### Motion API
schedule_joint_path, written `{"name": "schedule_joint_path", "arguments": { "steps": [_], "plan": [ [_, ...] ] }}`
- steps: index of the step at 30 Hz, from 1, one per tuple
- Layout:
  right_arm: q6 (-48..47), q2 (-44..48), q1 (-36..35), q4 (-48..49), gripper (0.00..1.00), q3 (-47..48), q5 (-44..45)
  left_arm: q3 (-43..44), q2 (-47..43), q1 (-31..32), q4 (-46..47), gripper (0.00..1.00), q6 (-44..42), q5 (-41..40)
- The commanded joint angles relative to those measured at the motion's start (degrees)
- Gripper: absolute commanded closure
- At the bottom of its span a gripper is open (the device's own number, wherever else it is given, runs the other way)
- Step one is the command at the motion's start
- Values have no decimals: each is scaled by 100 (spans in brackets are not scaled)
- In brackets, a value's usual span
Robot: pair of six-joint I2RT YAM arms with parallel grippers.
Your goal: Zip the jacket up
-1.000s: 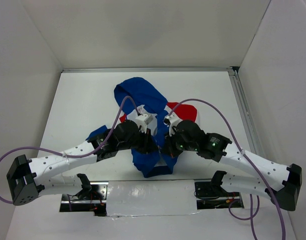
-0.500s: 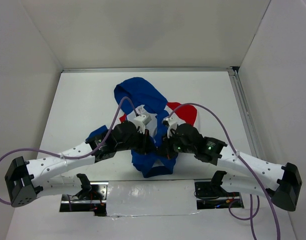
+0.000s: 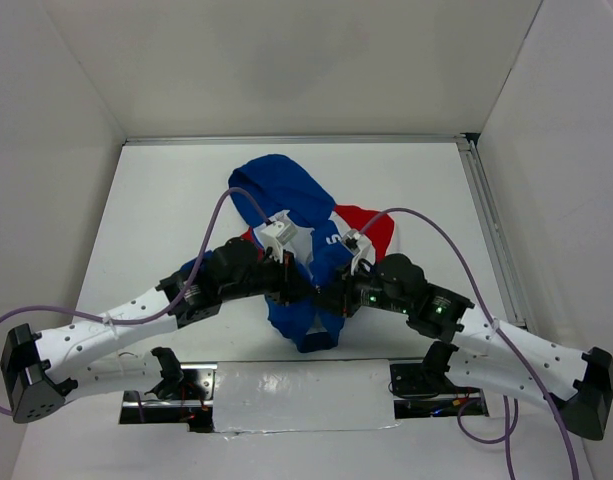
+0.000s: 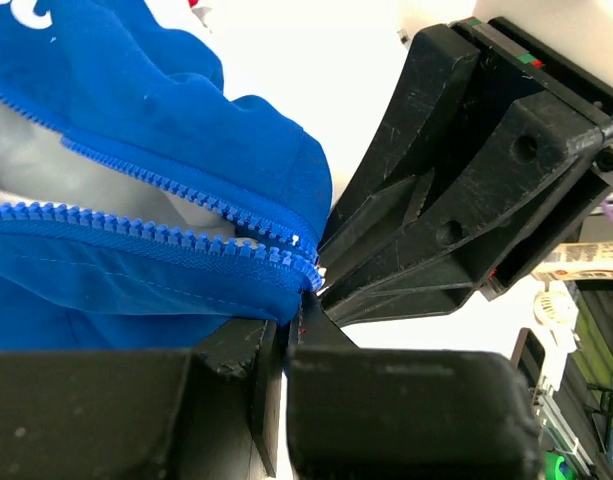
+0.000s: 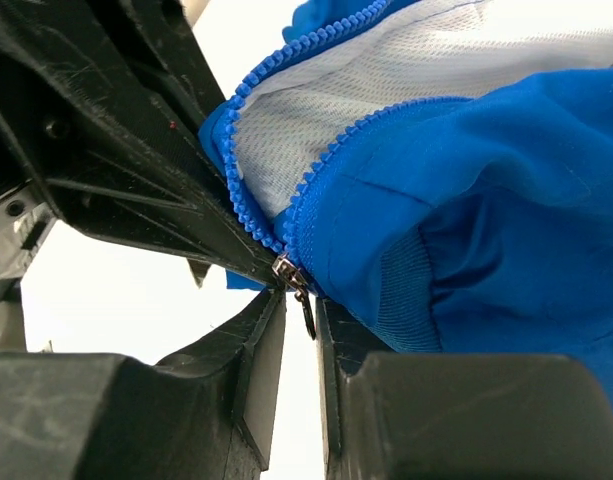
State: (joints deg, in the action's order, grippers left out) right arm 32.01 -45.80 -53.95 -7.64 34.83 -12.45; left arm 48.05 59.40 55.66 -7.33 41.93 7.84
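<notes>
The blue jacket (image 3: 283, 188) lies mid-table, hood at the far end, red panel to the right. Its front is open, showing white mesh lining (image 5: 406, 80). My left gripper (image 3: 304, 292) is shut on the blue hem beside the bottom of the zipper teeth (image 4: 166, 238); in its own view the left gripper (image 4: 284, 335) pinches that fabric. My right gripper (image 3: 332, 298) faces it closely. In its own view the right gripper (image 5: 301, 330) is narrowly open, with the metal zipper pull (image 5: 307, 312) hanging between its fingers, below the slider (image 5: 284, 268).
White walls enclose the table on three sides. A metal rail (image 3: 489, 225) runs along the right edge. Purple cables (image 3: 426, 225) loop over both arms. A taped white plate (image 3: 296, 392) and the arm bases sit at the near edge.
Both wrists have risen a little. The gripper tips stay together at the jacket's bottom hem, which has been lifted slightly.
</notes>
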Motion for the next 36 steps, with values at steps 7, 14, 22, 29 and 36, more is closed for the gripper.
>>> {"name": "schedule_joint_path", "arguments": {
  "steps": [7, 14, 22, 29, 36],
  "plan": [
    [59, 361, 78, 799, 71, 59, 137, 380, -112, 86, 505, 100, -62, 562],
    [95, 564, 87, 484, 71, 138, 119, 363, -112, 86, 426, 100, -71, 412],
    [130, 625, 78, 123, 74, 243, 225, 345, -165, 86, 364, 100, -115, 333],
    [139, 546, 95, -194, 88, 437, 269, 345, -192, 94, 285, 100, -124, 166],
    [86, 616, 96, -747, 83, 578, 357, 258, -130, 94, 127, 100, -176, -125]
  ]
}}
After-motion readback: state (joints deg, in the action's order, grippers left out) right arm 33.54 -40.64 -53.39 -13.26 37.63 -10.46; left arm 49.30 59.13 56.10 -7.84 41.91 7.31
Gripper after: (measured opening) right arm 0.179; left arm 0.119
